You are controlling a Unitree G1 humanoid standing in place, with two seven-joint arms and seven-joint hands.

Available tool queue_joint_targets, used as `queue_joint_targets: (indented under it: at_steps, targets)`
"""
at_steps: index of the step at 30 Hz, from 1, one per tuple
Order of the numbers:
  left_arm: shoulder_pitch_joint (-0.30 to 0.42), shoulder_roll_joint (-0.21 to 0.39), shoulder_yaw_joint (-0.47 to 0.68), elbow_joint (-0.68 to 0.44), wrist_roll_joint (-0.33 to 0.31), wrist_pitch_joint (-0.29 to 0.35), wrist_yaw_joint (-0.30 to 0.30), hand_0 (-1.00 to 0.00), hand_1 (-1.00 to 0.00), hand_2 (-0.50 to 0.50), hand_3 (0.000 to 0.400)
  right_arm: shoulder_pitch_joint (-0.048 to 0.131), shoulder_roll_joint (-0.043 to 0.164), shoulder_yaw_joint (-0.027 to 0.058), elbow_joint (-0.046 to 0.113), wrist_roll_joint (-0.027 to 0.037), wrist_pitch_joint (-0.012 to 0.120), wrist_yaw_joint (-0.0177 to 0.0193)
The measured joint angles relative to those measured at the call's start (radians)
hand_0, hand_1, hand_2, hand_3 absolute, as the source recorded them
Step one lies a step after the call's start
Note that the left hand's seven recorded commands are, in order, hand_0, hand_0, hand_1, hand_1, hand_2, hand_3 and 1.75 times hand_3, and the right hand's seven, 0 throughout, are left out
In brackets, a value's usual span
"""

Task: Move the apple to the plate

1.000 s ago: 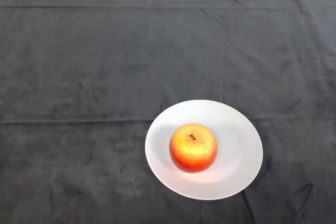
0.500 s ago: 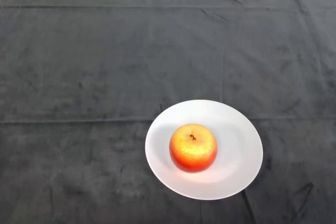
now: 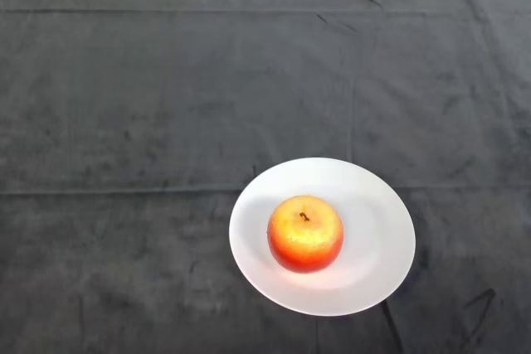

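Head view, read from left to right: the left and middle of the tabletop [image 3: 124,122] carry only the creased dark cloth, and no arm or hand shows in the lower left corner where the left arm would come in, so how its fingers stand cannot be told. Right of centre, toward the near edge, lies the white plate [image 3: 377,205], and the apple [image 3: 305,234] sits on it, upright with the stem up, a little left of the plate's middle and well inside the rim. Judging by this, the apple is already where the task wants it, so no reach seems called for.
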Motion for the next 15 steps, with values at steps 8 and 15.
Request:
queue_joint_targets:
  at_steps: [8, 15]
  targets:
    - [0.0, 0.0, 0.032, 0.0, 0.011, 0.0, 0.0, 0.0, 0.0, 0.0, 0.0, 0.0, 0.0, 0.0, 0.0, 0.0, 0.0, 0.0]
    - [0.0, 0.0, 0.033, 0.0, 0.029, 0.0, 0.0, 0.0, 0.0, 0.0, 0.0, 0.0, 0.0, 0.0, 0.0, 0.0, 0.0, 0.0]
